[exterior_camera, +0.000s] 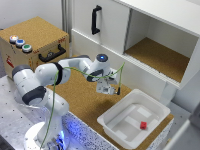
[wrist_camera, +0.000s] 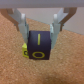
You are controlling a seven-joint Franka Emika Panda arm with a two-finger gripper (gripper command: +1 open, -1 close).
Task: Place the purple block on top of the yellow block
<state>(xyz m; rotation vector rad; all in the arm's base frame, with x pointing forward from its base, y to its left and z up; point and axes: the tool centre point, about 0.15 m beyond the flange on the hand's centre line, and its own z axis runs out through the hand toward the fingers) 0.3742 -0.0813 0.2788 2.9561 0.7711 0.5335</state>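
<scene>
1. From the wrist camera, the gripper (wrist_camera: 39,36) has its two pale fingers (wrist_camera: 22,24) drawn in narrow against the sides of the purple block (wrist_camera: 38,44), which sits between them with yellow markings on its faces.
2. The yellow block (wrist_camera: 24,49) shows as a small bright sliver at the purple block's lower corner, not touching it but well below; it looks to lie on the cork board (wrist_camera: 60,65), though the blur makes the contact hard to judge.
3. Only the wrist camera shows either block. In the exterior view the gripper (exterior_camera: 107,90) sits at frame centre over the cork surface (exterior_camera: 80,95), and whatever is between its fingers is too small to make out.
4. Lower right in the exterior view, a white tray (exterior_camera: 117,127) holds a small red cube (exterior_camera: 143,125), well apart from the gripper.
5. Farther back, a white cabinet (exterior_camera: 165,30) stands open at upper right, and a cork-topped box (exterior_camera: 37,40) with coloured buttons sits at upper left.
</scene>
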